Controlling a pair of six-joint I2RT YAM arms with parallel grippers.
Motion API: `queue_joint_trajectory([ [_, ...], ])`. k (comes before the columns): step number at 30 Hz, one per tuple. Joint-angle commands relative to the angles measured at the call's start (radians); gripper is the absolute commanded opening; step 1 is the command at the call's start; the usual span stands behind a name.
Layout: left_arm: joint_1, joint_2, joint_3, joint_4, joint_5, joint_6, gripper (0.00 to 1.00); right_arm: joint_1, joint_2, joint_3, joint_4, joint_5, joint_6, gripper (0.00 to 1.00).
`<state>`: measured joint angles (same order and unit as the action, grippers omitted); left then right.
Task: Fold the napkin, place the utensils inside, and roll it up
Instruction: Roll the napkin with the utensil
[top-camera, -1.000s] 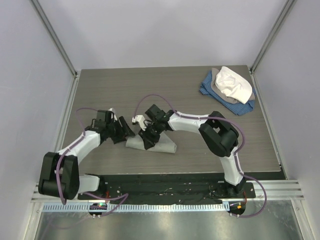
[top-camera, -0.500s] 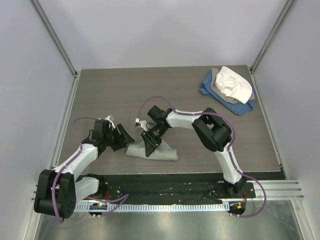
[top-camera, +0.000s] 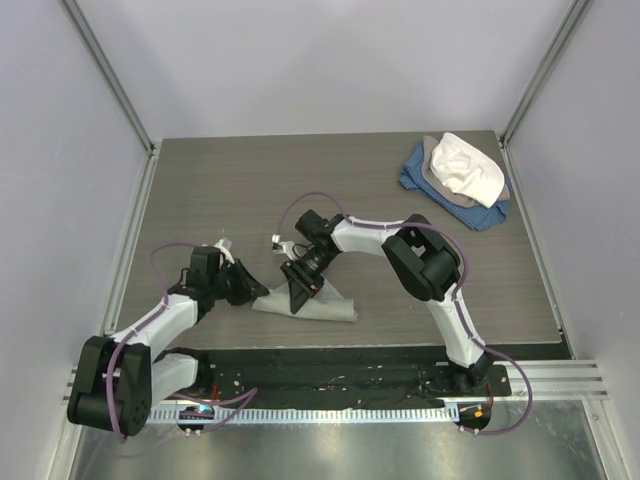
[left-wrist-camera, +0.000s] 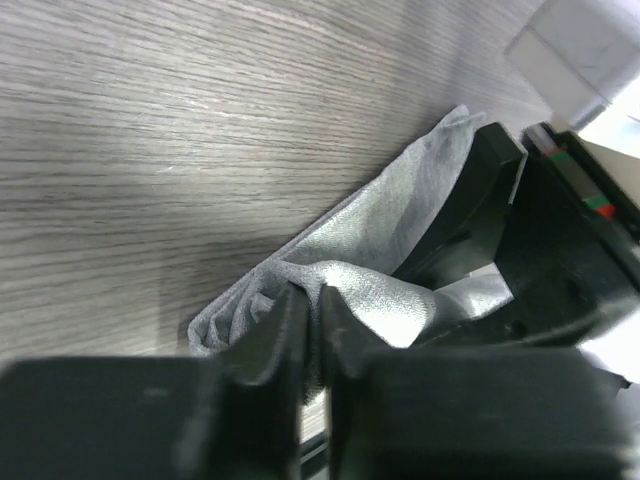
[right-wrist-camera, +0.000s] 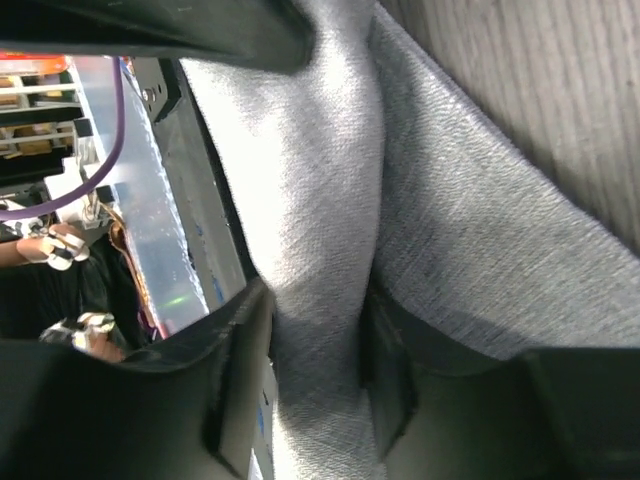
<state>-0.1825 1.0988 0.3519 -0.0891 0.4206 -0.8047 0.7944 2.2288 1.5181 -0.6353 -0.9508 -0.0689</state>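
Grey-brown wood grain covers the desk (top-camera: 220, 190), which pale walls close in on three sides. At its far right corner sits a heap of cloths (top-camera: 460, 180), blue, grey and white, well apart from everything else.

Near the front middle of the desk lies the napkin (top-camera: 330, 306), bunched into a long, low, rumpled band running left to right. Both arms reach in to it. The left fingers (left-wrist-camera: 275, 340) meet its left end, low over the desk. They are drawn almost together, with only a thin slit between them, and a small fold of the grey cloth is nipped at their tips. The rest of the napkin trails away from them across the wood.

The right fingers (right-wrist-camera: 235, 380) come down on the band a little further right, just beside the left ones. They stand partly apart, astride a raised ridge of cloth that fills the gap and lies against both inner faces, but the ridge is not pinched between them.
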Motion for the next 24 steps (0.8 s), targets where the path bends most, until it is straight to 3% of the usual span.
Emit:
queue_joint_trajectory([
  [1, -0.003, 0.048, 0.005, 0.046, 0.026, 0.001, 0.03, -0.012, -0.056, -0.001, -0.003, 0.274, -0.011, 0.53],
  [6, -0.003, 0.091, 0.045, -0.003, 0.033, 0.028, 0.00, -0.009, -0.193, -0.010, 0.072, 0.394, 0.020, 0.63],
  [13, -0.005, 0.154, 0.090, -0.055, 0.040, 0.038, 0.00, 0.034, -0.449, -0.220, 0.319, 0.521, -0.029, 0.78],
  [19, -0.005, 0.214, 0.144, -0.119, 0.030, 0.053, 0.00, 0.236, -0.567, -0.370, 0.440, 0.995, -0.211, 0.85],
  [24, -0.005, 0.234, 0.168, -0.130, 0.033, 0.056, 0.00, 0.336, -0.520, -0.395, 0.477, 1.150, -0.270, 0.86],
])
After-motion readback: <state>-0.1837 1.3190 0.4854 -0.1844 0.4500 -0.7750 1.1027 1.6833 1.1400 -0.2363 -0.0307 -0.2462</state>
